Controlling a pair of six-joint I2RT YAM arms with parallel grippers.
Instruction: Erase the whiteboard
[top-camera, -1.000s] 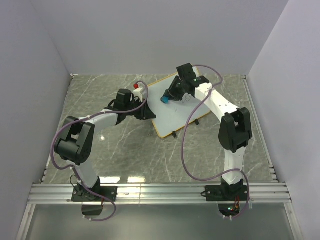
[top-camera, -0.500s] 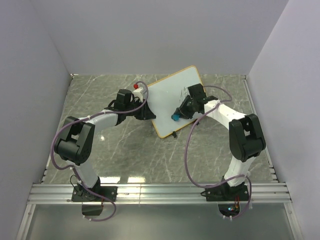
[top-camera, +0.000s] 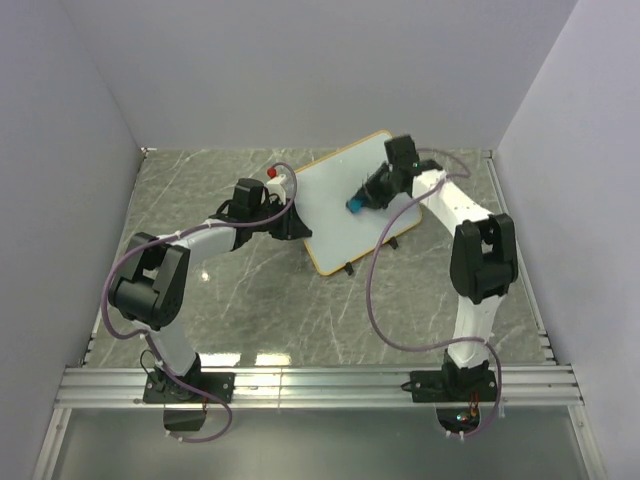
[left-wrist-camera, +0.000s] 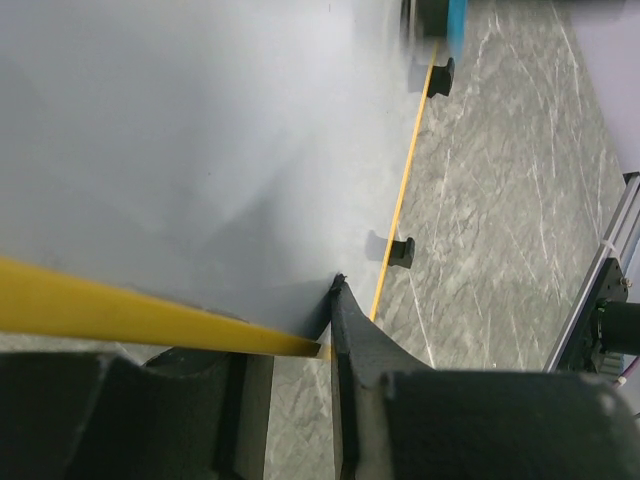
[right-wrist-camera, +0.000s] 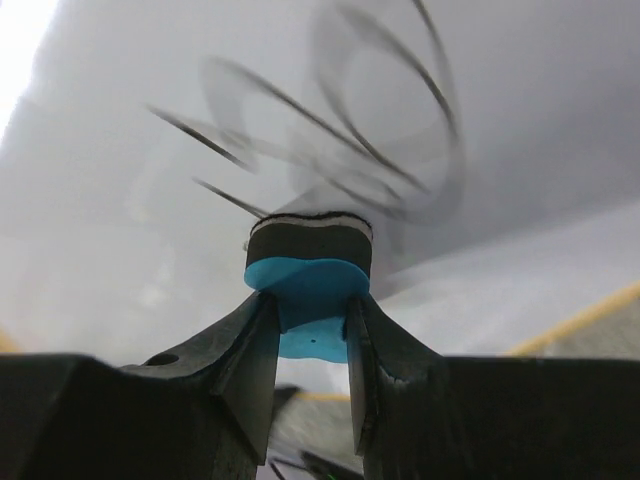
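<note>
While the left gripper (top-camera: 295, 226) pinches narrowly on the left edge of the whiteboard (top-camera: 335, 215), tilted up near the tabletop's (top-camera: 230, 290) far edge, the right gripper (top-camera: 366, 195), clamped tight on the blue eraser (right-wrist-camera: 308, 288) over the scribbles (right-wrist-camera: 345, 165), may press too hard and lever the board loose.

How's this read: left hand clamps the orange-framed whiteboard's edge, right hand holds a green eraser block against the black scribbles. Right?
Nearly. The small eraser block in the right hand is blue, not green; the right wrist view shows it. The rest holds: left hand clamps the edge of the orange-framed white rectangular board, eraser against the black marker scribbles.
</note>
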